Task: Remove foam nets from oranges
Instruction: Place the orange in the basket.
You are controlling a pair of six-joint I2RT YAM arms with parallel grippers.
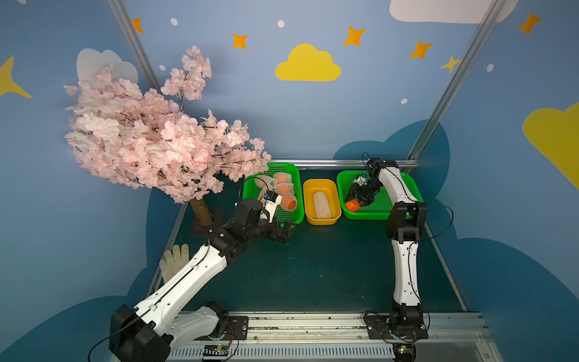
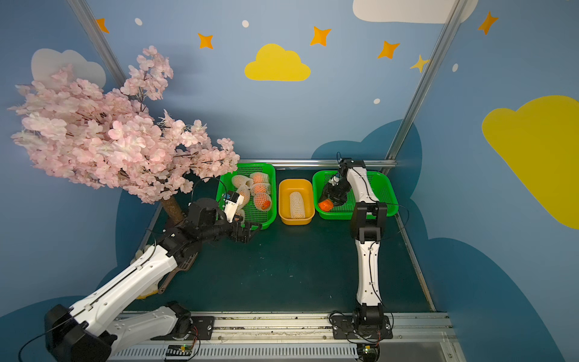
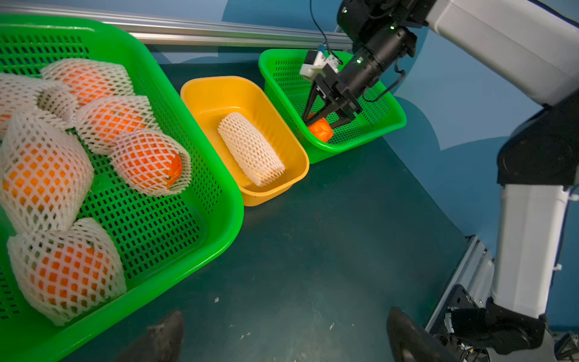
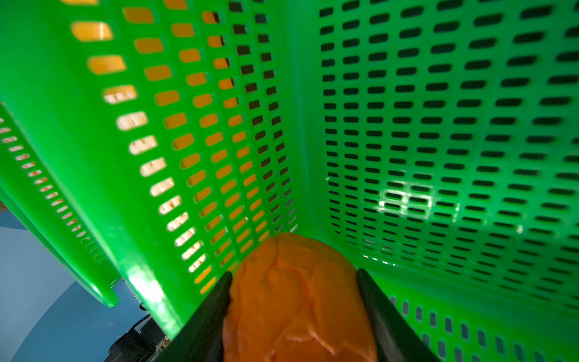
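There are two green baskets (image 1: 285, 165) (image 1: 369, 215), one yellow tub (image 1: 322, 222), one white glove (image 1: 174, 260) and one blossom tree (image 1: 150, 141). In the left wrist view five netted oranges (image 3: 84, 78) (image 3: 116, 120) (image 3: 147, 163) (image 3: 44, 181) (image 3: 67, 272) show whole, and a sixth net (image 3: 15, 94) is cut by the frame edge. There is also one empty foam net (image 3: 250, 149) and one bare orange (image 3: 320, 129).

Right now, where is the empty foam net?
The empty net lies alone in the yellow tub, at the far middle of the table in both top views, between the left green basket and the right green basket.
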